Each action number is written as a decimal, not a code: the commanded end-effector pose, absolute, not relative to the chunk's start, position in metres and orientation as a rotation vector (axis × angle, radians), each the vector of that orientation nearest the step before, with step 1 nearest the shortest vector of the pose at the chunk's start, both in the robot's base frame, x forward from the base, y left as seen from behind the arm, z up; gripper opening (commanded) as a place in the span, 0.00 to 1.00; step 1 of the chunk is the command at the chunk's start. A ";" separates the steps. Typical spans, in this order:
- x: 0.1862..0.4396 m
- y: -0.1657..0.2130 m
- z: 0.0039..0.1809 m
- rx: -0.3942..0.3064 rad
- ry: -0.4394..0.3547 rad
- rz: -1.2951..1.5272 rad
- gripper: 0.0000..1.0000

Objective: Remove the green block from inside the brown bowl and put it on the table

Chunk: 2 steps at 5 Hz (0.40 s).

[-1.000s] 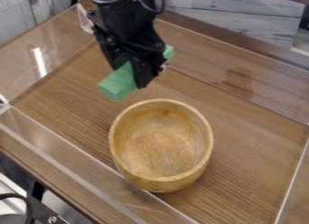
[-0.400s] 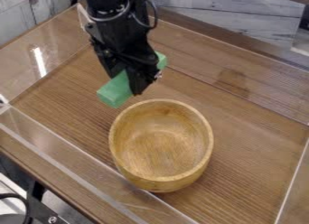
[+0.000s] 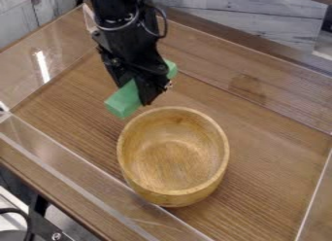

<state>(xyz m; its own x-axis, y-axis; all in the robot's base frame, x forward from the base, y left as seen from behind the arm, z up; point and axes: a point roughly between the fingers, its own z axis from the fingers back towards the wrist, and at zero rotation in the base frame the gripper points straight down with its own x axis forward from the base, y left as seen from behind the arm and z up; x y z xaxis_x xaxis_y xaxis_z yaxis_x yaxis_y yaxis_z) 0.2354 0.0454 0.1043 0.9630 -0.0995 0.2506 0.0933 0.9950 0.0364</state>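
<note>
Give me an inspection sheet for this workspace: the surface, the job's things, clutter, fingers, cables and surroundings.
Surface: table, brown wood grain, with glare at the far left.
Job's things: green block is out of the brown bowl, held beyond the bowl's far left rim; whether it touches the table cannot be told. The bowl is upright and has nothing in it.
Clutter: nothing seen.
Fingers: gripper points steeply down, shut on the green block.
Cables: dark cabling at the top of the arm; more at the lower left corner, unclear.
Surroundings: clear acrylic walls edge the table; pale wall behind.
</note>
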 end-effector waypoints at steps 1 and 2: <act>0.239 0.052 0.106 0.038 -0.281 -0.087 0.00; 0.241 0.055 0.102 0.041 -0.284 -0.085 0.00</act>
